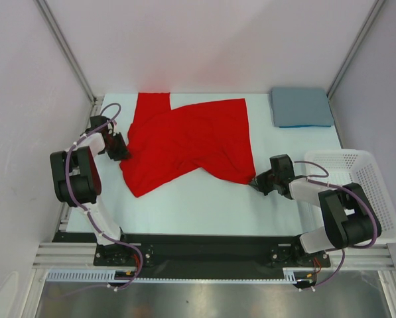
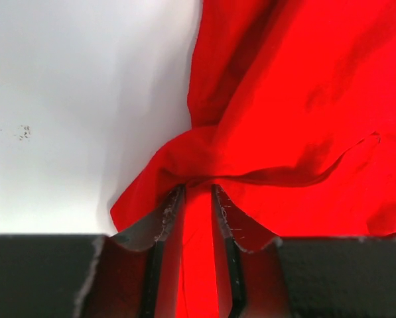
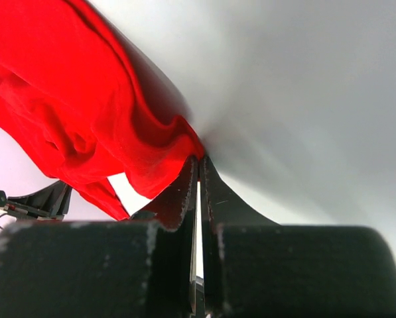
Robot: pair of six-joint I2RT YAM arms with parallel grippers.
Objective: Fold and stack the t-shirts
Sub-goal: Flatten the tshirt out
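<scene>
Left hand: my left gripper (image 2: 194, 192) is narrow, its jaws pressed on a bunched fold of the red t-shirt (image 1: 191, 142) at the shirt's left edge.
Right hand: my right gripper (image 3: 199, 159) has its jaws together, with a thin bit of red hem caught at the very tips, at the shirt's near-right corner.
Red t-shirt: it lies crumpled across the middle of the table (image 1: 204, 205) between my two hands, with one part reaching the far edge.
Blue t-shirt: the blue t-shirt (image 1: 301, 106) is folded square in the far right corner, well apart from the red one.
Handling: I judge the cloth light, limp and thin. It will sag and wrinkle wherever I don't pull it taut, and it isn't fragile.
Where to hold: seams and hems at opposite corners, where the doubled fabric gives my jaws some bite.
Risk: my right pinch looks shallow and could slip.
</scene>
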